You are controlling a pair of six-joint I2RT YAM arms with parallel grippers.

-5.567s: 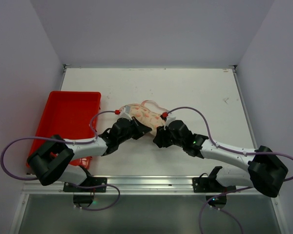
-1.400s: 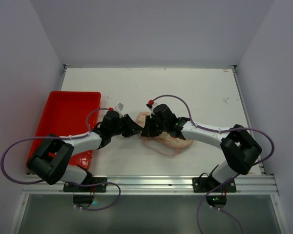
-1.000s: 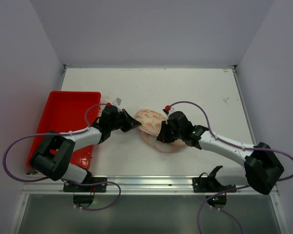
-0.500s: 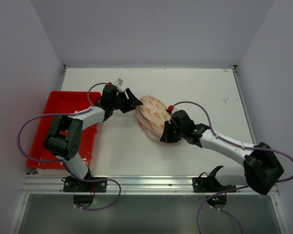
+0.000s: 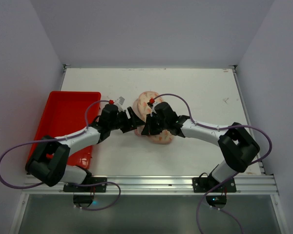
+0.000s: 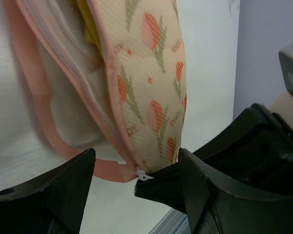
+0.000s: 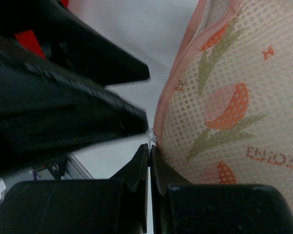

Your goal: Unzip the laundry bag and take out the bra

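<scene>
Pink laundry bag is lying centrally on the bench, gaping on the mustard bra. Right gripper is pinching closed on its zipper pull; left gripper is hanging spread wide, holding nothing.

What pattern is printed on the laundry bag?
The laundry bag has orange and pink flowers with green stems on pale mesh, clearest in the right wrist view.

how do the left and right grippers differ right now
The left gripper is open, jaws wide apart; the right gripper is shut tight. The left gripper holds nothing, while the right gripper pinches the small white zipper pull of the laundry bag. Both sit at the bag's zipper edge.
</scene>
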